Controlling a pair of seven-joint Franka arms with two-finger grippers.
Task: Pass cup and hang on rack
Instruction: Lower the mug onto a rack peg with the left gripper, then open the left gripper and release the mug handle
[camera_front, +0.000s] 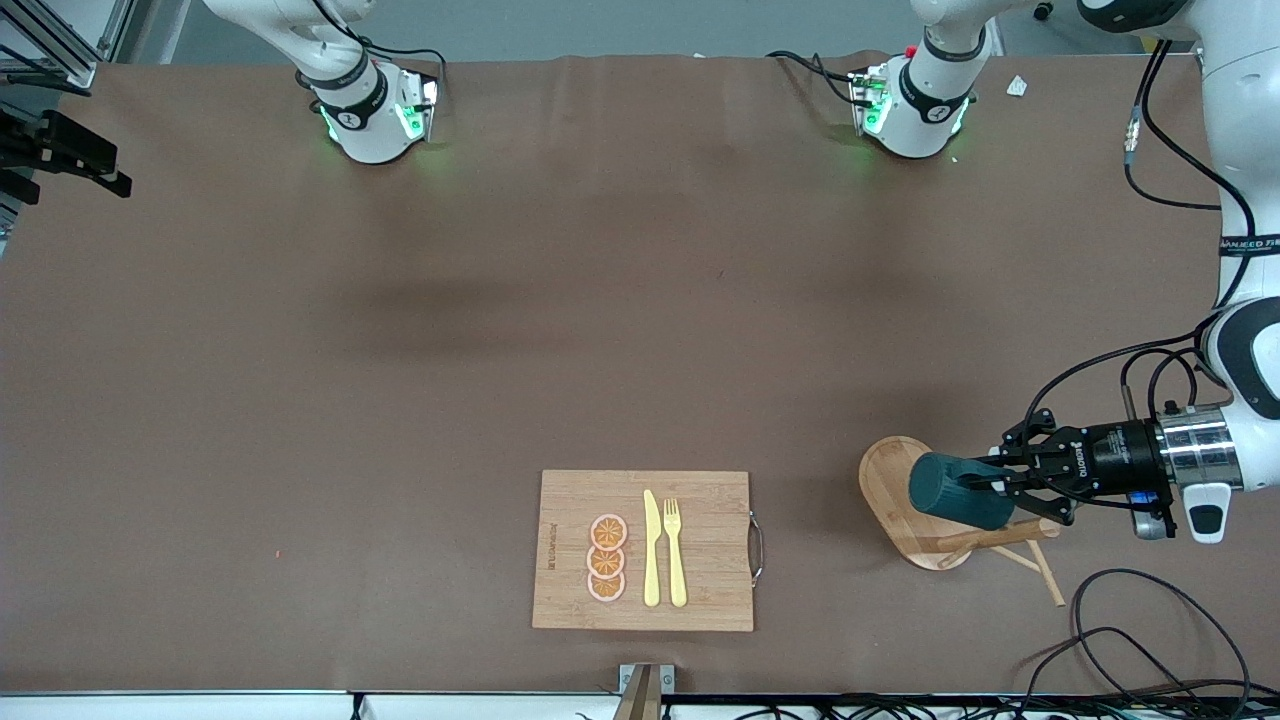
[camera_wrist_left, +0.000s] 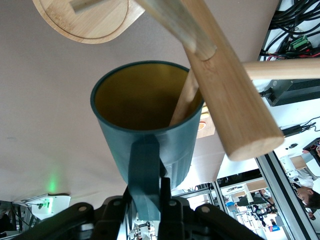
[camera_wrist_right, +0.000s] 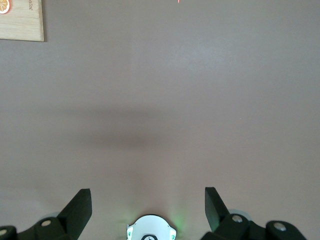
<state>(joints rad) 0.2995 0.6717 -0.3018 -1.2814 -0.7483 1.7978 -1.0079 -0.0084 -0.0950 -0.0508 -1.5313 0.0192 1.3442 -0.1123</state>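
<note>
Brown cloth covers the whole table, and at the left arm's end of it we see the rack standing on its oval base. Our left claw is clamped on the handle of the cup and holds it in the air over the rack. The cup lies on its side, its long axis pointing away from the claw, bottom first. In the left wrist view one thin peg already enters the open mouth of the cup, while the thick post crosses just beside the rim. We judge that the coming move depends on this peg. Our right claw waits with fingers wide over bare table and holds nothing. A cutting board with cutlery lies well apart.
</note>
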